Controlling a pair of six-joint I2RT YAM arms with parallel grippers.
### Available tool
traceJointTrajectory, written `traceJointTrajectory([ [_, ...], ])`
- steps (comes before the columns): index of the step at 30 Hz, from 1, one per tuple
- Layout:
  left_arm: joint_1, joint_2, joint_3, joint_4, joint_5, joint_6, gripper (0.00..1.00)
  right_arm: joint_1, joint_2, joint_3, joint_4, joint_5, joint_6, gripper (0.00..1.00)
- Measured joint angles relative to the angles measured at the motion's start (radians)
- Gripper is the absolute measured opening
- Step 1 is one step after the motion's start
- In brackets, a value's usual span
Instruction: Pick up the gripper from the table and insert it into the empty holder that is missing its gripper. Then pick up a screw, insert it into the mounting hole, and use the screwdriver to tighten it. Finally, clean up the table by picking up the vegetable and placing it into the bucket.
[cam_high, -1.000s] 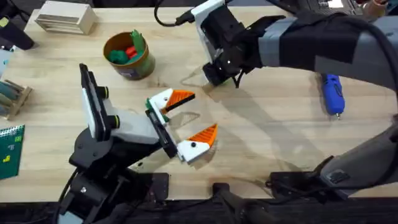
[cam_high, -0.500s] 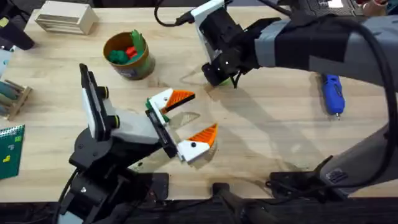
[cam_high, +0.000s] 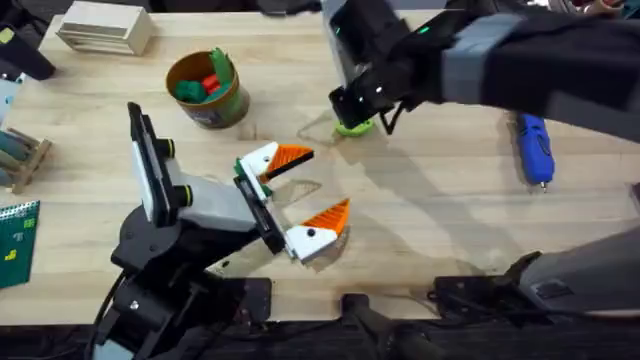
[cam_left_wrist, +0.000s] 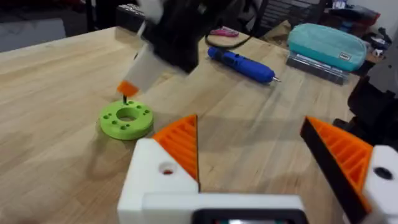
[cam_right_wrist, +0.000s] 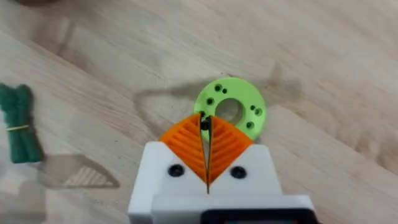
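Right gripper (cam_right_wrist: 206, 135) clenched, orange pads pressed together on one small dark screw (cam_right_wrist: 204, 123), tip hanging just above one bright green ring (cam_right_wrist: 230, 112). On the table (cam_high: 430, 230), toward the far edge, ring lying flat with bare wood all round it. Left gripper (cam_high: 318, 187) released, both orange pads spread wide, nothing between them, near the middle of the table.

Open wood between the left gripper and the near edge, and a broad bare stretch from the ring across to one blue screwdriver (cam_high: 534, 148), well apart near the right edge. One vegetable (cam_right_wrist: 18, 121), dark green, flat on the wood near the ring, apart from it. One bucket (cam_high: 207, 88) toward the far left, green pieces and one red toy piece inside. One pale wooden box (cam_high: 105, 28) at the far left edge.
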Motion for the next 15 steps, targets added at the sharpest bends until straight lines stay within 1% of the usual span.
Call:
traceJointTrajectory([
  [1, 0.000, 0.000, 0.000, 0.000, 0.000, 0.000, 0.987, 0.000, -0.023, 0.002, -0.008, 0.000, 0.000, 0.007],
  [2, 0.000, 0.000, 0.000, 0.000, 0.000, 0.000, 0.987, 0.000, -0.097, 0.010, -0.041, -0.004, 0.000, 0.007],
  [5, 0.000, 0.000, 0.000, 0.000, 0.000, 0.000, 0.987, 0.000, -0.171, 0.013, -0.077, -0.043, 0.000, 0.007],
  [7, 0.000, 0.000, 0.000, 0.000, 0.000, 0.000, 0.987, 0.000, -0.218, 0.013, -0.096, -0.097, 0.000, 0.007],
  [8, 0.000, 0.000, 0.000, 0.000, 0.000, 0.000, 0.987, 0.002, -0.267, 0.013, -0.103, -0.197, 0.007, 0.007],
  [12, 0.000, 0.000, 0.000, 0.000, 0.000, 0.000, 0.987, 0.018, -0.312, 0.016, -0.110, -0.327, 0.031, 0.007],
  [15, 0.000, 0.000, 0.000, 0.000, 0.000, 0.000, 0.987, 0.061, -0.323, 0.036, -0.123, -0.388, 0.049, 0.007],
])
